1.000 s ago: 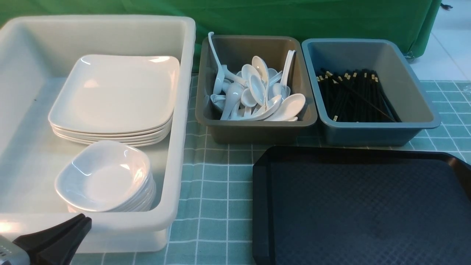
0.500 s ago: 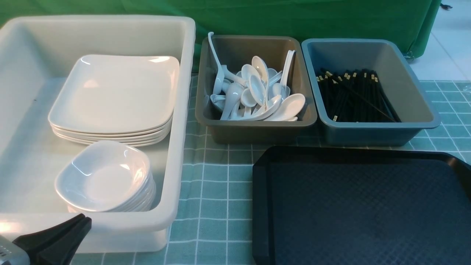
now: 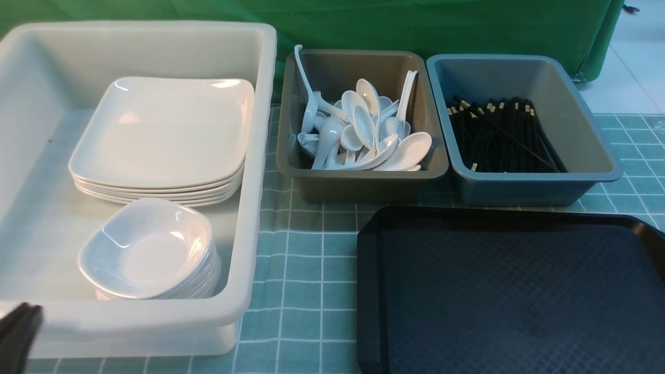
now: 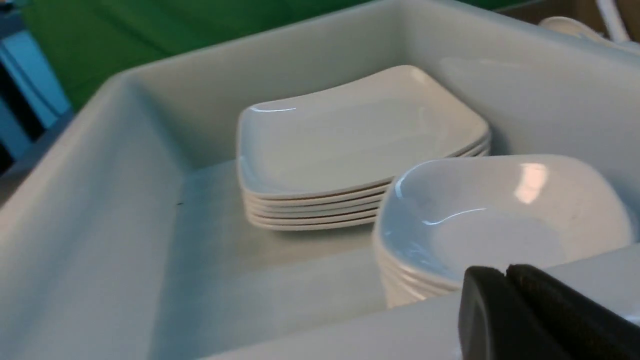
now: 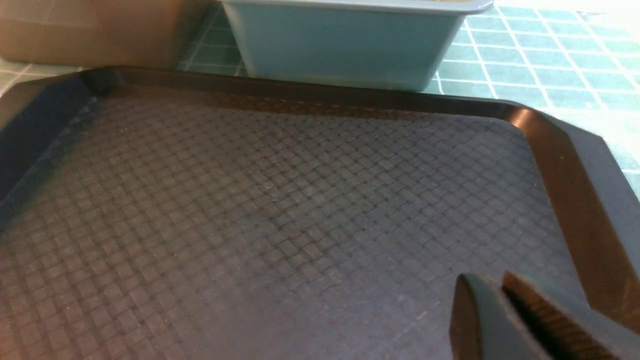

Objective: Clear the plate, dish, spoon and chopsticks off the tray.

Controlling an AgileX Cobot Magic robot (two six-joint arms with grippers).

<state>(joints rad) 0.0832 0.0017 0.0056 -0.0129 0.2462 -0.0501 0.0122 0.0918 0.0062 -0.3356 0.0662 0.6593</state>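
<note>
Nothing is left on the tray, so I judge the clearing done and the arms free to pull away. My left gripper [image 3: 18, 332] has slid back toward the left edge of the front view, where a moment ago it stood in front of the tub [image 3: 260, 156]; it is clenched and empty, just outside the near wall. Inside the tub, the plate [image 3: 161, 130] tops its stack at the back and the dish [image 3: 148, 249] tops its own stack just in front. Next along, the grey bin [image 3: 363, 189] holds a heap of spoons [image 3: 363, 135]; I cannot pick out mine. The chopsticks [image 3: 499, 137] lie bundled in the blue bin [image 3: 519, 189]. Nearest on the right, the tray [image 3: 509, 296] is unchanged. My right gripper [image 5: 502, 295] hangs over its corner with nothing in it; whether its jaws are parted I cannot tell.
</note>
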